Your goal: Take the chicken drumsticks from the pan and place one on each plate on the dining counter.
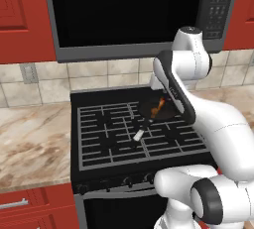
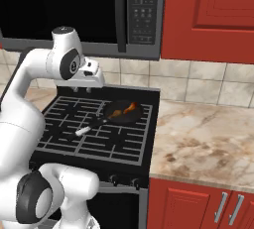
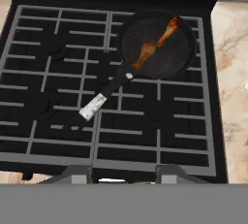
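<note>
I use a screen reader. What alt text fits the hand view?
A dark pan holding two chicken drumsticks sits on the black stove grates, its silver-tipped handle pointing toward the camera. The tool hovers open above.

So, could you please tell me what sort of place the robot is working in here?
A home-style kitchen, rendered in simulation. A black gas stove carries a pan with chicken drumsticks, a microwave hangs above it, and red cabinets flank marbled counters.
</note>
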Controlling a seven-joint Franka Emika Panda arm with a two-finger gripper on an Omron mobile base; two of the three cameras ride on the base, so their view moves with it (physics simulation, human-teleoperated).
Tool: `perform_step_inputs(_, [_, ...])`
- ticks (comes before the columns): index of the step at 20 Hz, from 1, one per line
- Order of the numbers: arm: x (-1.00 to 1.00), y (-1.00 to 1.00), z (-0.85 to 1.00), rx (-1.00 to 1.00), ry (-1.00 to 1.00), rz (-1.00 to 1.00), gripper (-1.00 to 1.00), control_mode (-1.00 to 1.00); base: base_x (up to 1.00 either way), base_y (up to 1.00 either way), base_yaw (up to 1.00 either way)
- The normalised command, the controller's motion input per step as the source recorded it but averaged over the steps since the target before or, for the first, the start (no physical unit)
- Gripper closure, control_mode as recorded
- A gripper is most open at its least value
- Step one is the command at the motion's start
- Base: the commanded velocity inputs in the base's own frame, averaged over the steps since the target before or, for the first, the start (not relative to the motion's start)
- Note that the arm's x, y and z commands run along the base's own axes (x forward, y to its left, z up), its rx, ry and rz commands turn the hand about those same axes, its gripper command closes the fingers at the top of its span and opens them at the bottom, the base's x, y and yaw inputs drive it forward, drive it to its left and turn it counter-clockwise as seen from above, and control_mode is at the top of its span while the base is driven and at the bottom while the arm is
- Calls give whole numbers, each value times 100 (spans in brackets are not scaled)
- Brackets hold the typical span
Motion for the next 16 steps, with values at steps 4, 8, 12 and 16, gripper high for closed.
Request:
perform_step_inputs(4, [-8,0,-4,0,-1,-5,-100,-100,0,0,0])
perform_step_inputs(8, [-15,-5,-29,0,-6,-14,-100,-100,0,0,0])
perform_step_inputs(12, [-16,-19,-46,0,-2,-14,-100,-100,0,0,0])
perform_step_inputs(16, [-4,-32,-49,1,-6,-12,-100,-100,0,0,0])
